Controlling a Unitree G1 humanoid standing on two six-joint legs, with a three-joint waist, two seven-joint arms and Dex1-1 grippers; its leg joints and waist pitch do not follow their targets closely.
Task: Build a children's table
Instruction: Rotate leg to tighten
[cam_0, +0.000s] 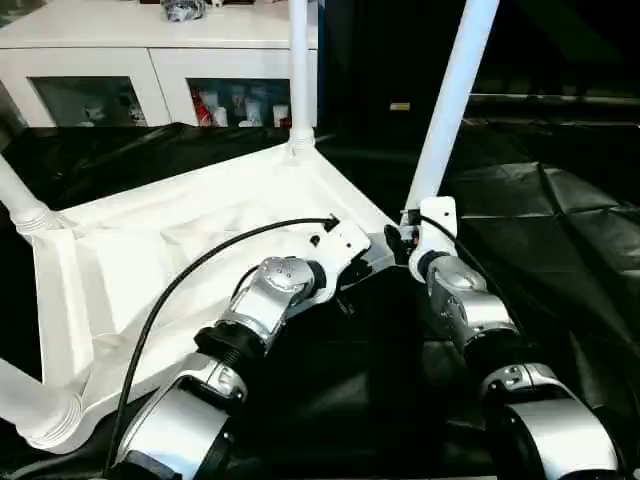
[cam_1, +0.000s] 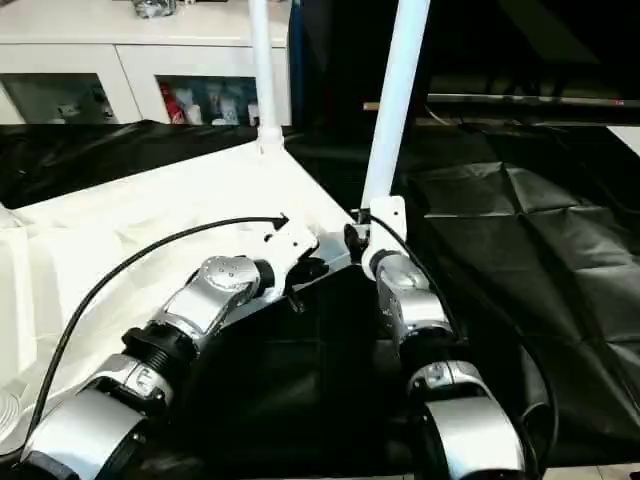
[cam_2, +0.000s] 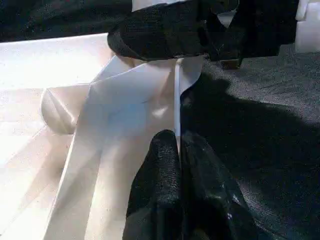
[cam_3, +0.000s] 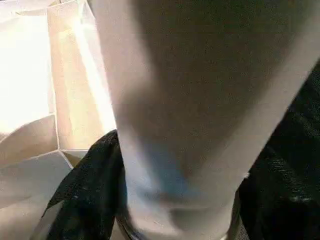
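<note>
At centre frame the 4th leg (cam_0: 452, 95) is gripped by the right gripper (cam_3: 175, 220) while the tabletop (cam_0: 200, 240) rim is pinched by the left gripper (cam_2: 178, 150); firm seating is judged next.

White tabletop (cam_0: 200, 250) upside down, four legs (cam_0: 455, 95) socketed

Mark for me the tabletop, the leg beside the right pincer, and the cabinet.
tabletop (cam_0: 150, 270): left eye view, ribbed underside.
leg (cam_0: 450, 100): left eye view, mid-shaft of the tilted tube.
cabinet (cam_0: 160, 70): left eye view, white front frame between glass doors.
</note>
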